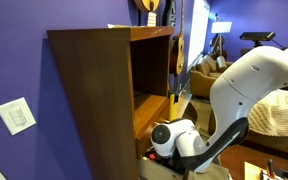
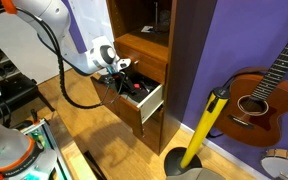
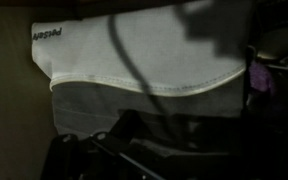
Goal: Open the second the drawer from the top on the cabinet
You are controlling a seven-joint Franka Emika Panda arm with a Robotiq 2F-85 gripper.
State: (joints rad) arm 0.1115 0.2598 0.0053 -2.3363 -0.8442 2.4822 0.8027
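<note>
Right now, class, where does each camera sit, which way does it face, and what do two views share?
Exterior view: beside the cabinet, facing along its side; arm, gripper show.
Exterior view: high in front, facing the open drawer; arm, gripper show.
Wrist view: close over drawer contents, facing white cloth; no fingers clear.
Shared: cabinet, arm, gripper.

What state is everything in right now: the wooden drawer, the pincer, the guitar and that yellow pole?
Brown wooden drawer: pulled out, open, dark clutter inside.
Robot's black pincer: at the open drawer; open or shut unclear.
Brown acoustic guitar: hanging on the purple wall.
Yellow pole: standing upright beside the tall wooden cabinet.
</note>
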